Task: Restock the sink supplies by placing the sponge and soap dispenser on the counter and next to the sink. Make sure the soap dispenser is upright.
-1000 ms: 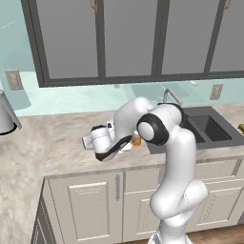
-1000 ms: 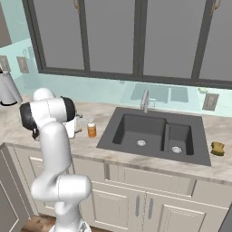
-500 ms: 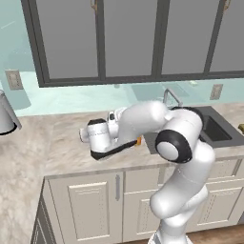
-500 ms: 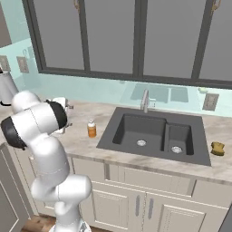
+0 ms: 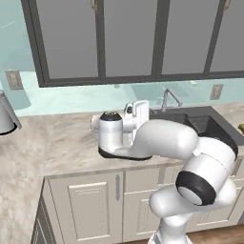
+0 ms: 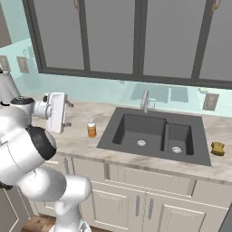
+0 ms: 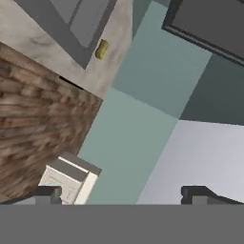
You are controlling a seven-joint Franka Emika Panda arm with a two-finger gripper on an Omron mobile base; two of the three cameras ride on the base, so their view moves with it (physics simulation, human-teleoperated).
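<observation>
I see my jaws [image 7: 121, 193] spread wide apart with nothing between them, raised above the surface [image 6: 81, 142]. The soap dispenser [image 6: 92, 128] stands upright just beyond them, toward the sink [image 6: 156, 136]. The sponge [image 6: 218, 148] lies well away from them, on the surface past the sink's far end.

A beige-grey marbled counter [image 6: 136, 165] is running over cream cabinets in front of me, with the dark double-basin sink [image 6: 156, 136] sitting in it. Just left of the sink, a small orange soap dispenser [image 6: 92, 128] with a white cap is standing upright on the stone. Right of the sink, the yellow-olive sponge [image 6: 218, 148] is lying on the stone.
</observation>
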